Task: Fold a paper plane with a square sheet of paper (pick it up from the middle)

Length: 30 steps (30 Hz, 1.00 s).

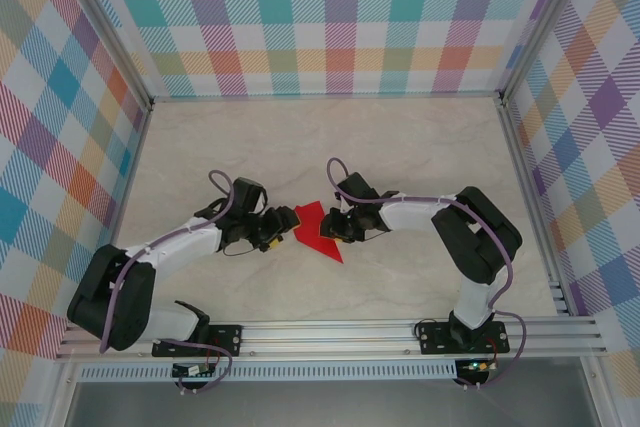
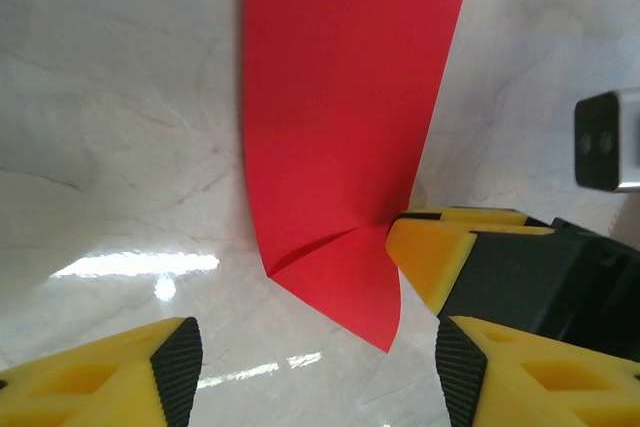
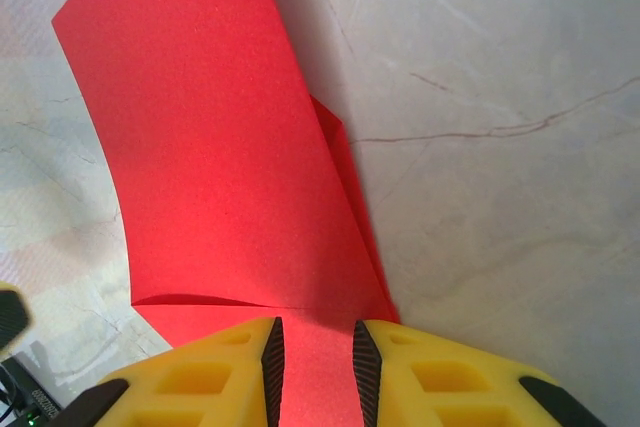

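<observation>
While the square sheet of paper (image 1: 315, 232) lies mid-bench (image 1: 400, 147), the overhead view shows both arms meeting over it. The left end effector (image 1: 285, 229) sits just beside its left edge and the right end effector (image 1: 335, 227) is on its right side. The red shape is already partly folded. Its long axis runs on a diagonal, from a broad end farther from the arm bases to a point nearer the bases.

Seen from the left wrist, the sheet (image 2: 335, 117) lies straight ahead of the left end effector (image 2: 312, 372), its long axis running directly away. The folded, pointed corner is the part closest to it. The ribbed pads (image 2: 178, 367) stand wide apart with nothing between them, so this end effector is released. The point stops short of the gap. The right end effector (image 2: 415, 232) touches the sheet's right edge beside the diagonal crease, so the right arm is the nearer one.

From the right wrist, the sheet (image 3: 220, 147) stretches away from the right end effector (image 3: 318, 367) and bows upward along its length. A second layer peeks out along its right edge. The dark pads (image 3: 272, 362) stand only narrowly apart, and red paper fills the slot between them. Whether they pinch a fold or merely straddle the sheet, I cannot tell. Any coming crease or lift probably turns on this: the paper's length lines up with both end effectors, one at each side.
</observation>
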Motion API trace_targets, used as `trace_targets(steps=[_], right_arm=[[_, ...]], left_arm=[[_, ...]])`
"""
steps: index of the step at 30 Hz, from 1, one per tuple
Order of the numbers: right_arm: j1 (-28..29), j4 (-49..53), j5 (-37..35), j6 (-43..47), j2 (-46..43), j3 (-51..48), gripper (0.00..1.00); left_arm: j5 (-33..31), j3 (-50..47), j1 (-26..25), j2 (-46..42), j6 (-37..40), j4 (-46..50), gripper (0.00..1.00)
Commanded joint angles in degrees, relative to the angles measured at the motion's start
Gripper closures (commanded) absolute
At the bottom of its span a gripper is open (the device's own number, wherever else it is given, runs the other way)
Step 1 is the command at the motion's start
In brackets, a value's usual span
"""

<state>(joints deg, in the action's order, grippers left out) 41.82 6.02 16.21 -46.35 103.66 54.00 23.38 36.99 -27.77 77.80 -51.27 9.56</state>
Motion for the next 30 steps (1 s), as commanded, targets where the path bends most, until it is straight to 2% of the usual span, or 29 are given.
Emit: trace_targets(steps=[1,10,20,30], right_arm=[[-0.3,0.7,-1.3,-0.8,1.3,-2.0,0.71],[-0.4,0.9,-0.8,-0.8,1.5,-1.8,0.71],[-0.5,1.2,-0.8,-0.8,1.3,-1.9,0.71],[-0.5,0.6,-0.7,-0.7,0.8,-2.4,0.72]], left_arm=[[1.0,-1.1,-2.2,2.0,-2.3,-4.1,0.38],[0.0,-1.2,-4.7,6.3,-4.3,-7.6,0.49],[1.0,0.5,-5.1,10.6,-4.1,-9.7,0.52],[1.8,1.3,-5.6,12.5,-4.3,-11.8,0.65]])
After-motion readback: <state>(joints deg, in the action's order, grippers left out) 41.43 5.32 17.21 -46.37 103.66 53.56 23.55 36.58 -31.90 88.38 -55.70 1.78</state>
